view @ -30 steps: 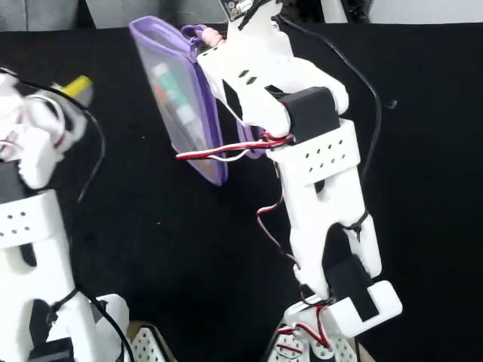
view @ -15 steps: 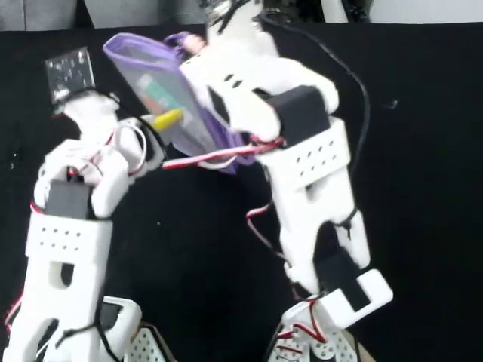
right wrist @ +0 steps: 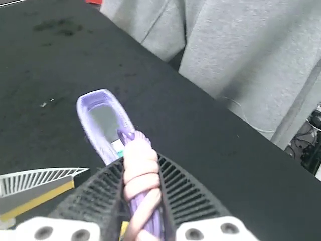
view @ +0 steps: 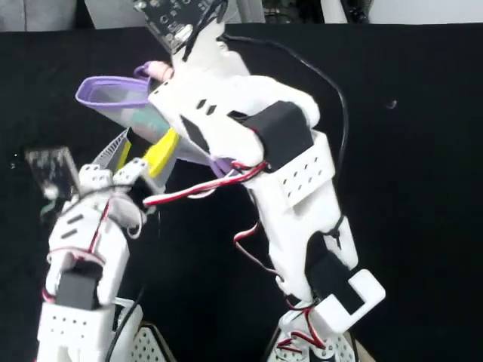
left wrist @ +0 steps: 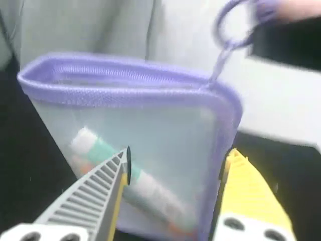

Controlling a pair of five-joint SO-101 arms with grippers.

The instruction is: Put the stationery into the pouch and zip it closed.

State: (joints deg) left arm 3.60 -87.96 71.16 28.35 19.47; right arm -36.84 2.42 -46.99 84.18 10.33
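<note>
Pouch [view: 113, 98]: likely soft, light, floppy | my right gripper [right wrist: 142, 186] clenched on its loop end, held aloft | my left gripper [left wrist: 178, 158] spread open near its lower corner | best hold: stiffer zip rim.

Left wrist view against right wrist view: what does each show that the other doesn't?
Left wrist view: the pouch's clear side with a white-and-teal pen inside, and its ring pull. Right wrist view: the right pincer shut on the pouch's end and a pink cord, over the black table. Both: the purple pouch and the open left pincer.
</note>
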